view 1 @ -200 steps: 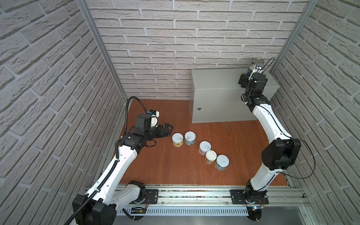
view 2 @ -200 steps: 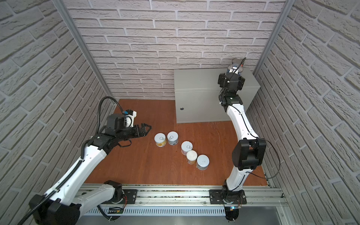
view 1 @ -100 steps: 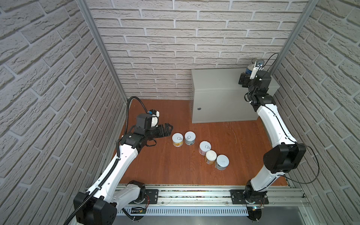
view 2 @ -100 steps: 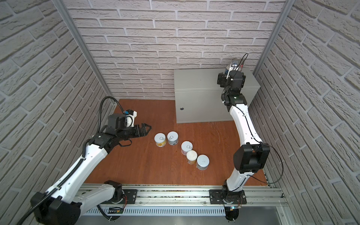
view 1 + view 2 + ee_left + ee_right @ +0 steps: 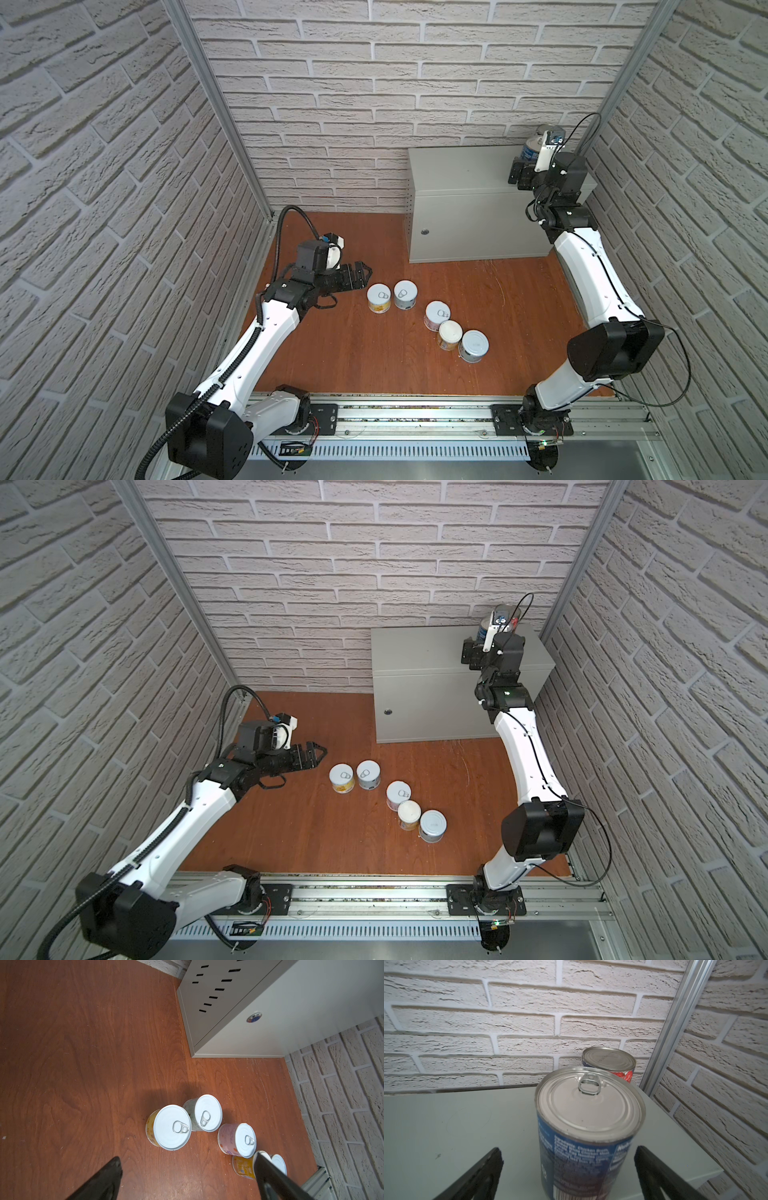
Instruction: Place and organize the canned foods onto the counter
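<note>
One pale grey metal counter (image 5: 457, 166) stands against the back brick wall at the right of both top views, its round lock (image 5: 424, 232) on the front door. Over its right end the right gripper (image 5: 568, 1150) is level with the top, fingers (image 5: 492, 1165) spread wide on either side of the near blue-labelled soup tin (image 5: 589, 1118), with a gap visible on each side, so nothing is clamped. That tin stands upright on the counter top, pull-tab up; a second tall tin (image 5: 609, 1061) stands upright just behind it, in the back right corner by the wall. On the left, the left gripper (image 5: 361, 279) hovers well above the wooden floor (image 5: 332, 365), fingers (image 5: 104, 1176) apart and empty, some way short of the yellow-labelled tin (image 5: 379, 298). Five short white-lidded tins stand upright on the floor: the yellow one touches or nearly touches the pale grey-green tin (image 5: 405, 294); near them, closer to the rail, the pink tin (image 5: 437, 314), the orange tin (image 5: 449, 335) and the grey tin (image 5: 473, 345) form a tight diagonal row.
</note>
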You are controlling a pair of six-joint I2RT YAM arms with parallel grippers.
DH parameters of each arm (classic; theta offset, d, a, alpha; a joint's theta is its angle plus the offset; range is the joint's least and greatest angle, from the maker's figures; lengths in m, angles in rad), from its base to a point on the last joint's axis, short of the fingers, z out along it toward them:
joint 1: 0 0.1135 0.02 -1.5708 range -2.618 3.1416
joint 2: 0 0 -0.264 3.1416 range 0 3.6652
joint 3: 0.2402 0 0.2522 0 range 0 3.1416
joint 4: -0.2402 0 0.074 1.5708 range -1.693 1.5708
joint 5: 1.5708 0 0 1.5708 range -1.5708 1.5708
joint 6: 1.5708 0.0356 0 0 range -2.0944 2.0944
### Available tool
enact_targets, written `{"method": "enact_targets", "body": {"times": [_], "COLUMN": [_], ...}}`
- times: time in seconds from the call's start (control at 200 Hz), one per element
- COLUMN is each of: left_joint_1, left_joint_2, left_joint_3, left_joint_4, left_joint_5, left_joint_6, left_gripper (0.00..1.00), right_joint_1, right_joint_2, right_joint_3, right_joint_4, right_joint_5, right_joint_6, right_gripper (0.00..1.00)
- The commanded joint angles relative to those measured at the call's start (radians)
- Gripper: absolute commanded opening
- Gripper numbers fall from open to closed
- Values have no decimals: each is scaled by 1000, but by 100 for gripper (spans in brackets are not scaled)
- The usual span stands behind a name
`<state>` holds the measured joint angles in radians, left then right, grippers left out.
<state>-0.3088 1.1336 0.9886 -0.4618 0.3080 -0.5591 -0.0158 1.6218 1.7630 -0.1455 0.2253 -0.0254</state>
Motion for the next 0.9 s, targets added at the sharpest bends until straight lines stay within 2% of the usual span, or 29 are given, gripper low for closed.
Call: {"method": "enact_targets", "body": {"times": [0.0, 0.16, 0.455, 0.59, 0.895], "left_joint_1": [2, 2, 2, 2, 2], "left_joint_2": [2, 15, 14, 19, 13], "left_joint_3": [-11, -8, -25, -19, -21], "left_joint_4": [62, 68, 72, 65, 57], "left_joint_5": [17, 39, 39, 57, 43], "left_joint_6": [-8, -12, -15, -16, -15], "left_gripper": [99, 99, 98, 98, 99], "right_joint_1": [-1, -3, -15, -20, -33], "right_joint_2": [-40, -10, 14, 55, 112], "right_joint_3": [7, 51, 63, 104, 158], "right_joint_4": [42, -7, -10, -27, -42], "right_joint_5": [-8, 50, 47, 112, 80], "right_joint_6": [25, 35, 48, 37, 45], "right_gripper": [100, 98, 94, 89, 87]}}
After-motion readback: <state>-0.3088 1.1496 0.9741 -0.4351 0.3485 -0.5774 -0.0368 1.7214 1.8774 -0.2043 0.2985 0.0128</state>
